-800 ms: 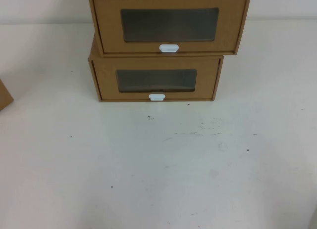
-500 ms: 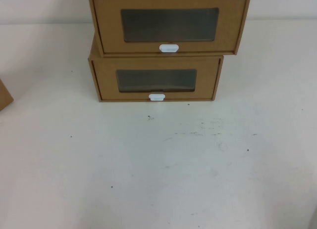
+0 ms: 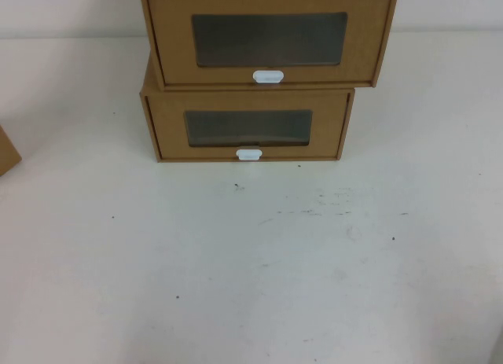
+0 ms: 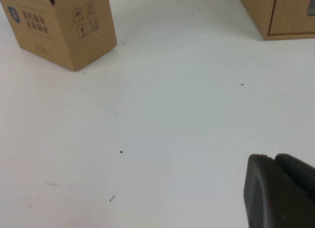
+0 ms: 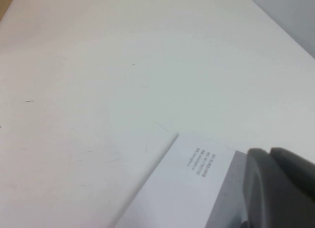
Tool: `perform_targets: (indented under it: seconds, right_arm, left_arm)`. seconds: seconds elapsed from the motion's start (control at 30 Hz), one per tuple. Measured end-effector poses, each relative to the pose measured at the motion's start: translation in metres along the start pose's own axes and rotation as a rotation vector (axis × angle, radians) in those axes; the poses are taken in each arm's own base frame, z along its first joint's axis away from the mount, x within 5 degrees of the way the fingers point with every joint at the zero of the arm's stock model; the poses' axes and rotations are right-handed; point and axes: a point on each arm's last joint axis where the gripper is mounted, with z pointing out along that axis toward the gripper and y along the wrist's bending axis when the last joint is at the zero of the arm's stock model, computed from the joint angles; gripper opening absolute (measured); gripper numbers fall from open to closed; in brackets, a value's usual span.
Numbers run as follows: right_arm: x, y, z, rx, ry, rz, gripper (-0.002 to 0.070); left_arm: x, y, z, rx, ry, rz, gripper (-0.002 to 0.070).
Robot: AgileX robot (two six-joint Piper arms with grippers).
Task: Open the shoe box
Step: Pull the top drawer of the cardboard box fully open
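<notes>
Yet to approach the shut boxes. Left pincer, right pincer closed, low over counter. Must open, hook a tab

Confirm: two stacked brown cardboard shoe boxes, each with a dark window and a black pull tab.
Not black: the high view shows white pull tabs on the upper brown cardboard shoe box and lower shoe box. Left gripper and right gripper sit low over the white table, away from both.
</notes>
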Motion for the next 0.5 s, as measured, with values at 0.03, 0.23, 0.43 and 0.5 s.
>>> perform_targets:
  seconds: [0.03, 0.23, 0.43, 0.5]
  right_arm:
    - [0.0, 0.0, 0.0, 0.0, 0.0, 0.0, -0.0018]
    - [0.0, 0.0, 0.0, 0.0, 0.0, 0.0, -0.0018]
    - [0.0, 0.0, 0.0, 0.0, 0.0, 0.0, -0.0018]
    - [0.0, 0.0, 0.0, 0.0, 0.0, 0.0, -0.0018]
  left_arm:
    - [0.0, 0.0, 0.0, 0.0, 0.0, 0.0, -0.0006]
    - [0.0, 0.0, 0.0, 0.0, 0.0, 0.0, -0.0006]
    - [0.0, 0.0001, 0.0, -0.002, 0.0, 0.004, -0.0006]
    - [0.0002, 0.001, 0.0, -0.011, 0.002, 0.03, -0.0006]
